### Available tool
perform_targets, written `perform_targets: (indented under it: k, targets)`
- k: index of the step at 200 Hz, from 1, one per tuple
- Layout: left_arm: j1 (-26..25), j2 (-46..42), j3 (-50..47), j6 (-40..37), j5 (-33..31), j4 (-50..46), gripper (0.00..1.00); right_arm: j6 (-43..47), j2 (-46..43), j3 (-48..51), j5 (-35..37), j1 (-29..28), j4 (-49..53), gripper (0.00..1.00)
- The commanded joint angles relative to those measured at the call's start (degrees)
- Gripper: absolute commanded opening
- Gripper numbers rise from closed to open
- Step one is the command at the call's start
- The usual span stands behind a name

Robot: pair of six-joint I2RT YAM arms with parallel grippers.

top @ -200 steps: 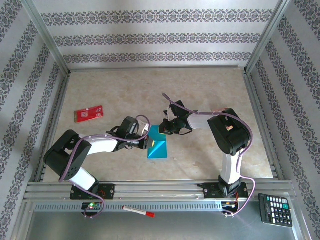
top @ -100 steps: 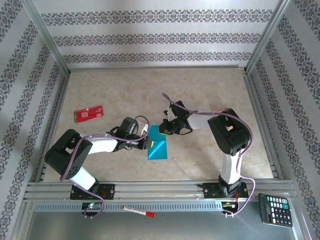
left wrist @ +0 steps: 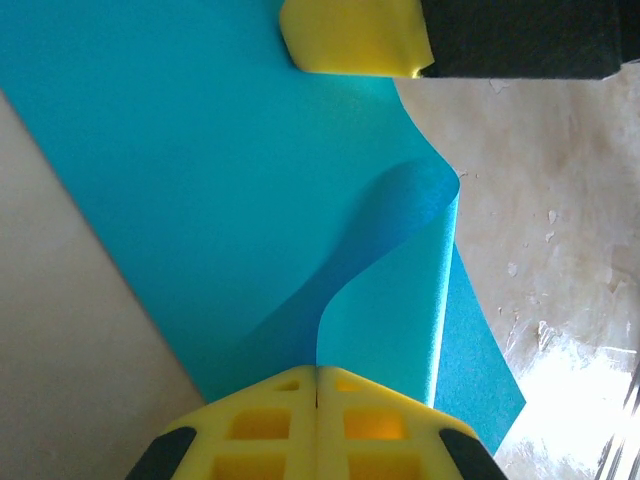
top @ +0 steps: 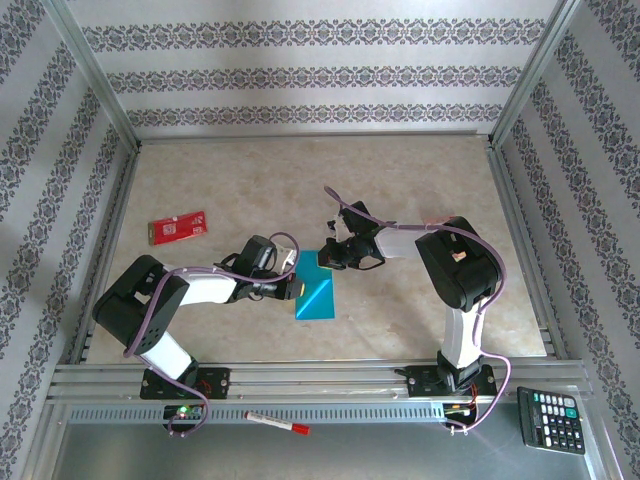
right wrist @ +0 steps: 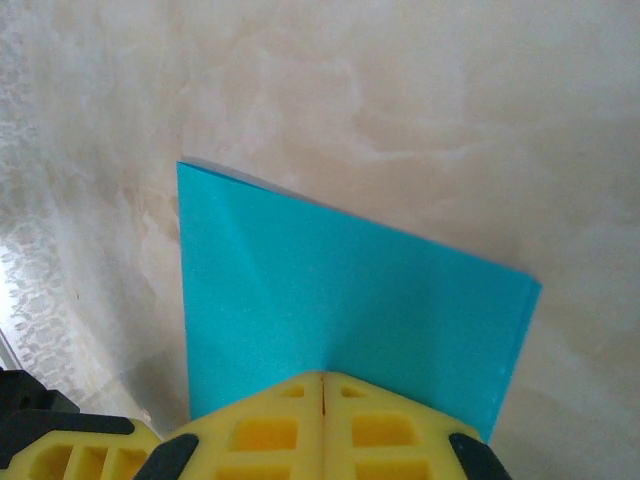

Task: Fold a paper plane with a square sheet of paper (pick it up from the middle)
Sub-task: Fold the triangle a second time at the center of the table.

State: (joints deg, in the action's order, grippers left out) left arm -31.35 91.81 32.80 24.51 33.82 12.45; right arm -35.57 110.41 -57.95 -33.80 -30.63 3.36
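Note:
The square sheet of paper (top: 318, 294) is teal-blue and lies partly folded on the table's middle. In the left wrist view a flap of the sheet of paper (left wrist: 400, 290) curls up off the flat layer and runs into the seam of my left gripper (left wrist: 317, 371), which is shut on it. My left gripper (top: 293, 286) sits at the sheet's left edge. My right gripper (top: 326, 259) is at the sheet's far edge, jaws shut, with the tips (right wrist: 322, 378) resting on the paper (right wrist: 330, 290). Its yellow finger (left wrist: 355, 38) lies on the sheet. The paper plane is out of view.
A red-and-white card (top: 177, 227) lies at the left of the table. A red-capped marker (top: 277, 424) and a calculator (top: 551, 419) sit on the metal shelf in front of the arm bases. Aluminium rails (top: 300, 375) and patterned walls border the table.
The left arm's elbow has shifted very slightly. Both grippers and the paper stay where they were.

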Motion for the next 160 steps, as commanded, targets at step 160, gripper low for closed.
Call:
perform_targets:
  k: [160]
  targets:
    - [1.2,1.7,2.1,-0.9,-0.2,-2.3,0.00,1.1,2.3,3.0,4.9,-0.5,5.4,0.00]
